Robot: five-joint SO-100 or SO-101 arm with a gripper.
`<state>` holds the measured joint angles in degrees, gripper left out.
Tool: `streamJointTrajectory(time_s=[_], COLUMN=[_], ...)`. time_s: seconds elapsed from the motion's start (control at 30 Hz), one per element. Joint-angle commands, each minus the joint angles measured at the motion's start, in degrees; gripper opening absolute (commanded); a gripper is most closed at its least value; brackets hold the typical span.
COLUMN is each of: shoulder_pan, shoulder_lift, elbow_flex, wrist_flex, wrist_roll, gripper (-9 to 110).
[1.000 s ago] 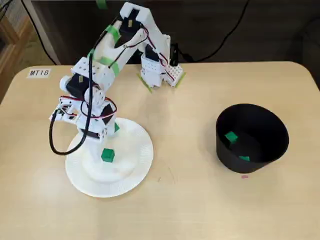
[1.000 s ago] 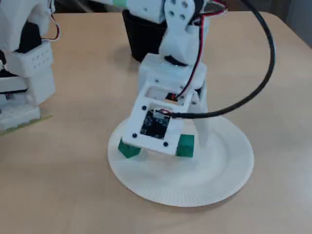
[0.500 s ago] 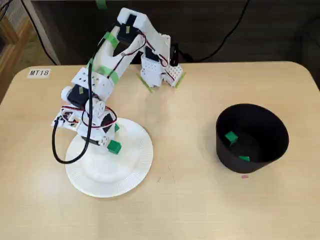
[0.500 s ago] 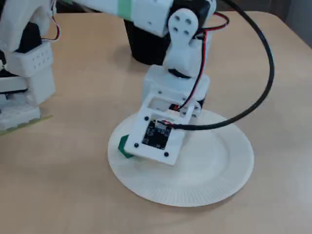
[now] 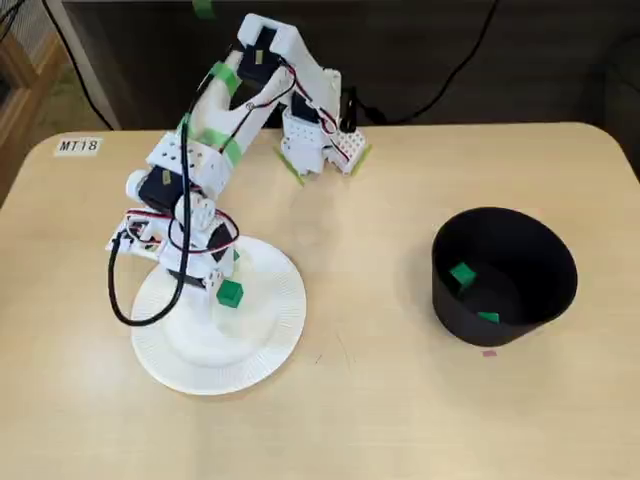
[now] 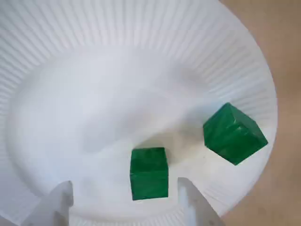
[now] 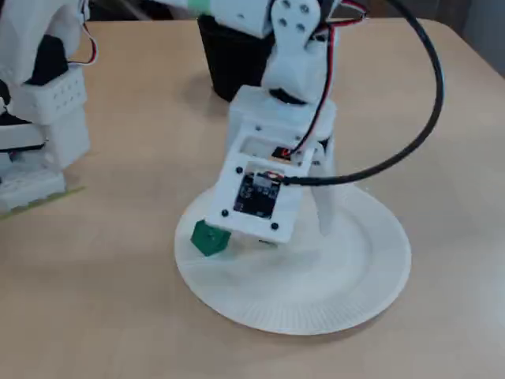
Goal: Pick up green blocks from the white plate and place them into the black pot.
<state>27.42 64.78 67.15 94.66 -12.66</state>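
Note:
Two green blocks lie on the white plate [image 6: 141, 70]. In the wrist view one block [image 6: 149, 173] sits between my fingertips with a gap on each side, and the other block [image 6: 234, 133] rests near the plate's rim to the right. My gripper [image 6: 124, 197] is open and low over the plate. In a fixed view the gripper [image 5: 212, 302] stands beside a green block [image 5: 229, 294], and the second block [image 5: 233, 257] peeks out behind the wrist. The black pot [image 5: 540, 300] stands to the right and holds two green blocks [image 5: 461, 274].
The arm's base [image 5: 320, 140] is clamped at the table's far edge. A thick black cable [image 5: 115, 295] loops left of the plate. In another fixed view a green block [image 7: 210, 237] shows by the plate's [image 7: 347, 292] left rim, and the pot [image 7: 229, 63] stands behind the wrist.
The block in the plate's middle has shifted up and to the right in a fixed view. The wrist has tilted and now hides that block in another fixed view. The gripper stays open.

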Motion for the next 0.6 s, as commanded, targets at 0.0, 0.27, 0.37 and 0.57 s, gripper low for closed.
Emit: streamJointTrajectory(time_s=[0.0, 0.27, 0.37, 0.57], shoulder_pan=[-0.79, -1.14, -0.62, 0.26], shoulder_lift=[5.01, 1.58, 0.88, -2.64], elbow_flex=[1.49, 2.02, 2.02, 0.97], wrist_flex=[0.44, -0.18, -1.23, -2.02], wrist_roll=[0.0, -0.09, 0.53, 2.81], gripper=[33, 27, 21, -2])
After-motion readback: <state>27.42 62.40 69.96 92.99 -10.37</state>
